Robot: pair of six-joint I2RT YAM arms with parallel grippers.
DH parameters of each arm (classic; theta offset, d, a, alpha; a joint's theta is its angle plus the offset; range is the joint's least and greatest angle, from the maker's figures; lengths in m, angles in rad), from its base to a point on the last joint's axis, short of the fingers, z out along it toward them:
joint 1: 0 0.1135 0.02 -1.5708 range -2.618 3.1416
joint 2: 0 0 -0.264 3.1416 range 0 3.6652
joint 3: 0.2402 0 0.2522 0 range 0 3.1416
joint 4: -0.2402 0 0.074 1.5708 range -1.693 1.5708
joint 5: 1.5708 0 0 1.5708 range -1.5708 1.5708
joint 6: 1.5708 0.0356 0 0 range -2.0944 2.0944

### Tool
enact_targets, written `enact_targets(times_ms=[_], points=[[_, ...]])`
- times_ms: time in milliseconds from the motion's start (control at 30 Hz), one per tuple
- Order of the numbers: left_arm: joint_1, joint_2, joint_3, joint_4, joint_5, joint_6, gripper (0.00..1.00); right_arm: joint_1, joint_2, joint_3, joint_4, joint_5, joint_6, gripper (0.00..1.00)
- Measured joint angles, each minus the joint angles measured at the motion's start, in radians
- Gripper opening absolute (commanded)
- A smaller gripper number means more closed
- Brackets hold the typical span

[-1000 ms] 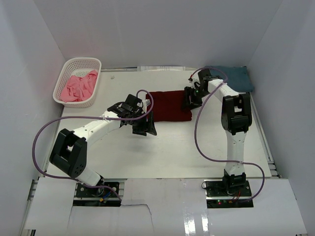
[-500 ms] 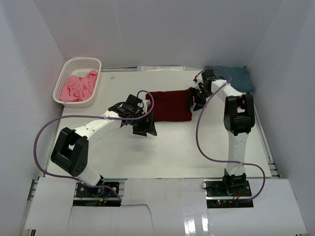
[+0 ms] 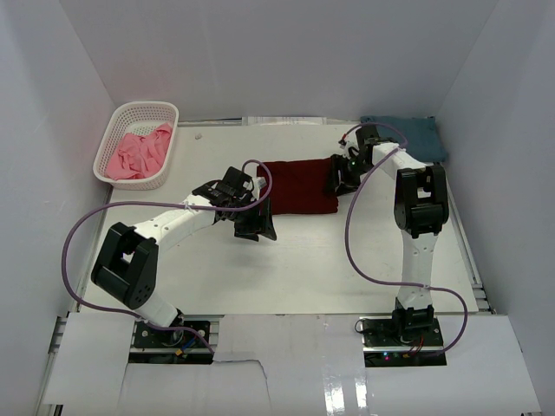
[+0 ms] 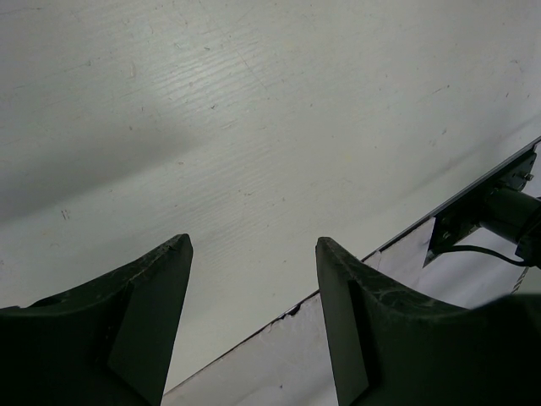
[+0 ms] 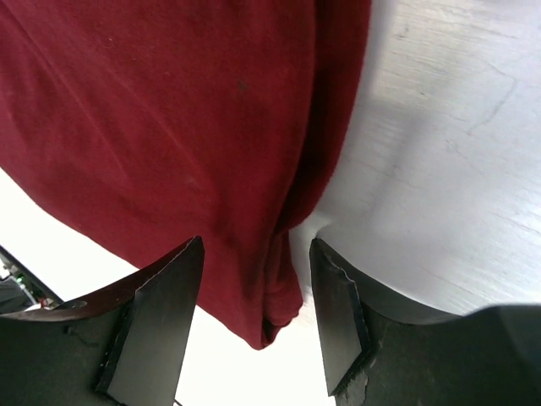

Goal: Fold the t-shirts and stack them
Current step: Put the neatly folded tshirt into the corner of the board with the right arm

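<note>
Right wrist view: pinch the soft, light, droop-prone maroon t-shirt, folded across the upper left of the frame on the desk, at its doubled edge between the wide-open right end effector, and bring over the equally wide, empty left end effector.

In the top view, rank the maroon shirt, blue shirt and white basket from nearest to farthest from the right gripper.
From the right gripper:
1. Maroon t-shirt, immediately left of it.
2. Slate-blue t-shirt, back right corner.
3. White basket, far back left, with the pink t-shirt.
</note>
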Motion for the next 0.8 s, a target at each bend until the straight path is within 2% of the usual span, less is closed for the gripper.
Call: enact_targets(times_ms=[100,200,233,300,333,433,600,800], points=[[0.0,0.0,0.0,0.0,0.0,0.0,0.71,0.0,0.004,-0.004,0.013,-0.016,0.002,0.57],[0.0,0.0,0.0,0.0,0.0,0.0,0.71,0.0,0.008,-0.012,0.024,-0.031,0.003,0.46],[0.0,0.0,0.0,0.0,0.0,0.0,0.71,0.0,0.013,-0.012,0.026,-0.037,0.006,0.38],[0.0,0.0,0.0,0.0,0.0,0.0,0.71,0.0,0.021,-0.014,0.031,-0.046,0.012,0.3],[0.0,0.0,0.0,0.0,0.0,0.0,0.71,0.0,0.027,-0.014,0.034,-0.051,0.014,0.2],[0.0,0.0,0.0,0.0,0.0,0.0,0.71,-0.001,0.045,-0.011,0.042,-0.084,0.018,0.08],[0.0,0.0,0.0,0.0,0.0,0.0,0.71,-0.002,0.099,0.065,0.015,-0.131,0.023,0.08],[0.0,-0.002,-0.016,0.007,0.0,0.001,0.71,-0.01,0.231,0.332,-0.008,-0.088,0.028,0.08]])
